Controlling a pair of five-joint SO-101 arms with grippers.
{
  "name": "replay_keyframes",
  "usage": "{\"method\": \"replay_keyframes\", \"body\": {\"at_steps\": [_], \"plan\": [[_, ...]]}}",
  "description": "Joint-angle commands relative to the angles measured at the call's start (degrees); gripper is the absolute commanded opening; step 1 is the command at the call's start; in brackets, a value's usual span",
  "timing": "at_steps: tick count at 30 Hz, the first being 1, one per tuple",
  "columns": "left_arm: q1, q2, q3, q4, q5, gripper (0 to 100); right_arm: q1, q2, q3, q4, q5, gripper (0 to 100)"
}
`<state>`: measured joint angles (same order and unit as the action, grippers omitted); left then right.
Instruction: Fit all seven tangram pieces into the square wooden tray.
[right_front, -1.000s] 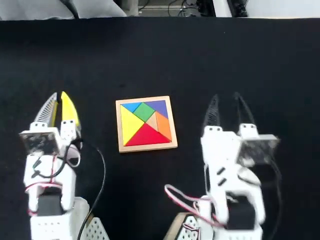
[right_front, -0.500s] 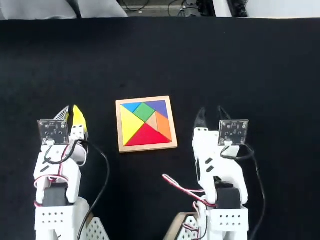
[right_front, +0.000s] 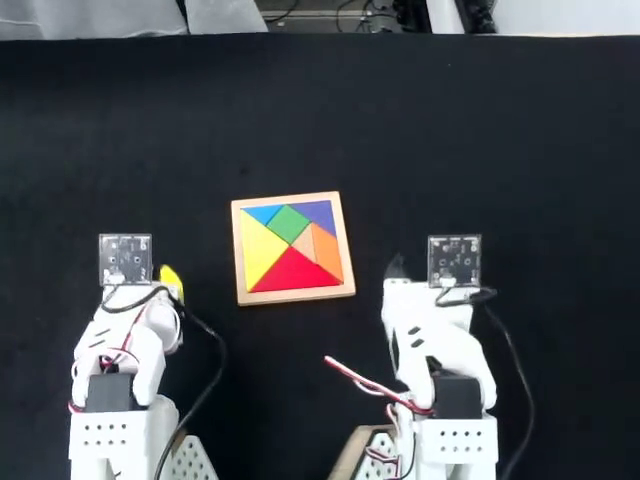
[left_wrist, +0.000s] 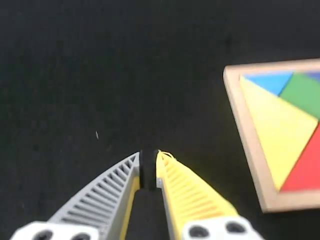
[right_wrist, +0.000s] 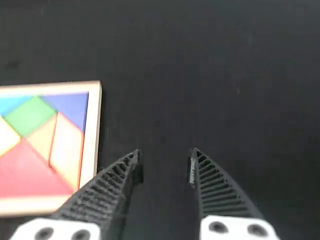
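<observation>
Black cloth (right_front: 500, 120) covers the table, matte and plain.

Item 1. Square wooden tray (right_front: 292, 197), flat on the cloth, ahead of both arms and between them.
Contents, near edge to far:
- red triangle (right_front: 298, 272)
- large yellow triangle (right_front: 258, 250)
- orange piece (right_front: 329, 253)
- tan piece (right_front: 305, 240)
- green square (right_front: 289, 222)
- blue triangle (right_front: 262, 212)
- violet triangle (right_front: 320, 213)

All seven appear seated flush with no gap showing, so the task looks complete or very nearly so.

Handling, as judged: light, rigid wood, with painted faces that are probably slick. The pieces are thin and sunk within the rim, leaving little edge to pinch. The tray is best taken across its outer rim and kept level, as tilting would likely spill the contents.

Item 2. Left gripper (left_wrist: 149, 165), low over the cloth, near one side of the tray and apart from it. Its fingers are pressed together with nothing between them.

Item 3. Right gripper (right_wrist: 165, 167), near the opposite side of the tray and apart from it. Its fingers are spread and hold nothing.
</observation>
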<state>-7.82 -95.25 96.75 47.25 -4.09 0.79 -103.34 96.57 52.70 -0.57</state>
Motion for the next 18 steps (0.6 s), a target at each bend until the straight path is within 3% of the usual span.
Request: {"method": "replay_keyframes", "body": {"at_steps": [1,8,18], "plan": [[0.0,-3.4,1.1,6.7,0.0,7,-0.7,-4.7,0.0,7.7,0.0,15.9],[1.6,-9.7,0.7,26.4,0.1,7,-0.9,-4.8,0.0,14.8,0.1,15.9],[-2.2,-8.9,0.7,25.5,0.4,7,-0.9,-4.8,0.0,14.9,0.0,15.6]]}}
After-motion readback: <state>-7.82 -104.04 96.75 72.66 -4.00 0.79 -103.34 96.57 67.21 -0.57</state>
